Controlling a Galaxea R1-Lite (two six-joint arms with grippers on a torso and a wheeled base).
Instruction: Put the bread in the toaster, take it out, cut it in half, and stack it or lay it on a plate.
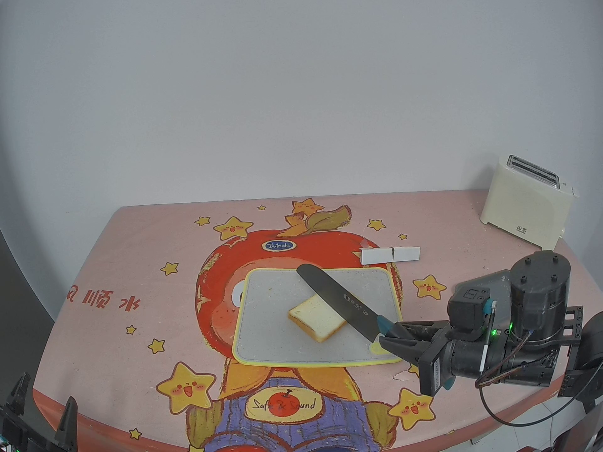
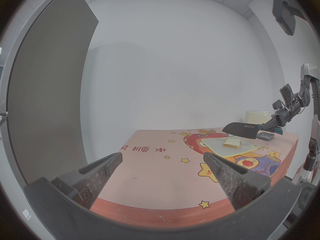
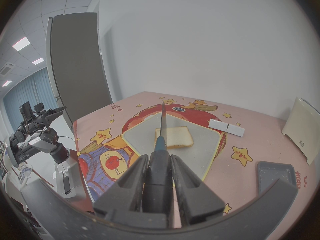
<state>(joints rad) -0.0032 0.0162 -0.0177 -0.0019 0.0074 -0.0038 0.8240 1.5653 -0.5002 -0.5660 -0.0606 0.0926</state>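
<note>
- Pink cartoon-print table (image 1: 157, 246) carries a cream toaster (image 1: 527, 202) at its far right corner.
- Grey, yellow-rimmed cutting board (image 1: 270, 321) lies mid-table.
- At the board's near right, the right gripper (image 1: 402, 341) clamps the handle of the knife (image 1: 342, 302), whose dark blade hangs over the bread (image 1: 317, 317).
- Off the near left edge, the left gripper (image 2: 162, 157) hovers, jaws wide apart.
- One pale, uncut square slice, the bread lies flat at the board's centre.

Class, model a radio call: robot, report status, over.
Right gripper shut on knife, blade above bread on board. Left gripper open, off table edge. Nothing blocking the cut.
</note>
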